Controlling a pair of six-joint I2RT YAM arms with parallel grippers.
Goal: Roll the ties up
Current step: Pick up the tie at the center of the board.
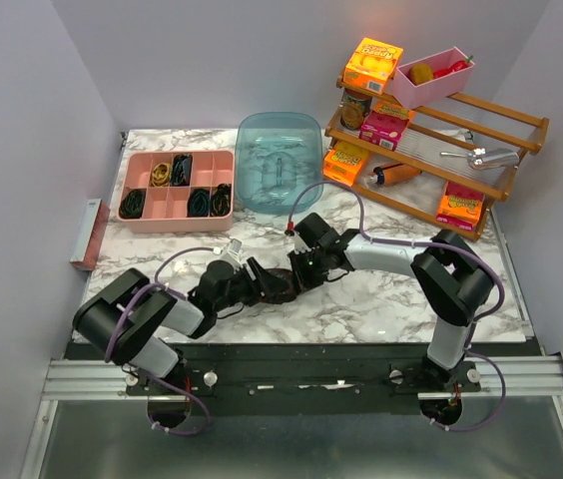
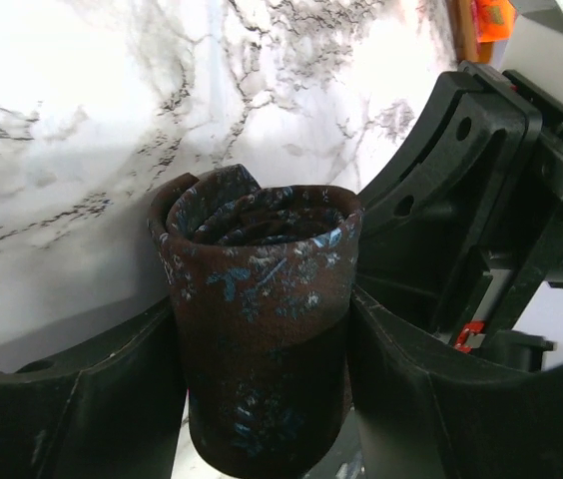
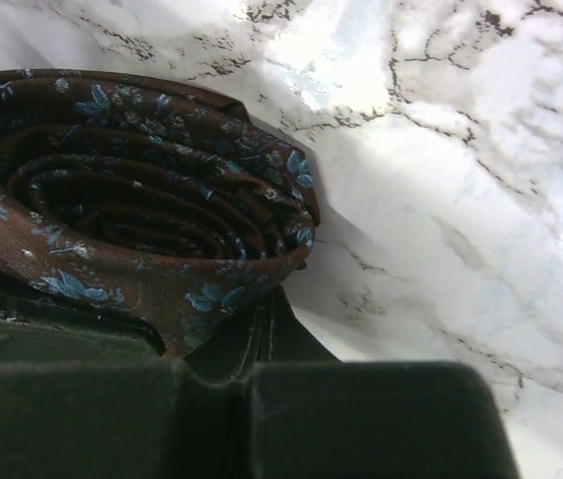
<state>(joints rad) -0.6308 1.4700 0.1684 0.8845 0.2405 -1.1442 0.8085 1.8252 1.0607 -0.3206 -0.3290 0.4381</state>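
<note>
White marble-patterned table (image 1: 381,309), set between pale walls.

Item: tie (image 2: 257,299), dark brown with small blue flecks, rolled into a tight coil. It is located at the table's middle front, between the two grippers. In the left wrist view the coil's long axis is seen to run along the fingers, with the spiral end facing up, away from the marble. In the right wrist view that spiral end (image 3: 132,190) is presented face-on, so the axis stands upright from the table.

Left gripper (image 2: 262,399): fingers (image 2: 72,399) are closing on the coil's two sides.

Right gripper (image 3: 247,419): fingers are drawn together to a seam just below the coil. Whether fabric is pinched cannot be told.

Pink tray (image 1: 180,227), rear left, is divided into compartments. Dark coils (image 1: 134,205) are held in several and a yellowish one (image 1: 161,173) in another.

Blue translucent tub (image 1: 280,160) is placed beside the tray, its contents unclear.

Wooden rack (image 1: 506,135), rear right, is stocked with orange boxes (image 1: 373,62) and a pink bin (image 1: 431,85) holding yellow and red items.
</note>
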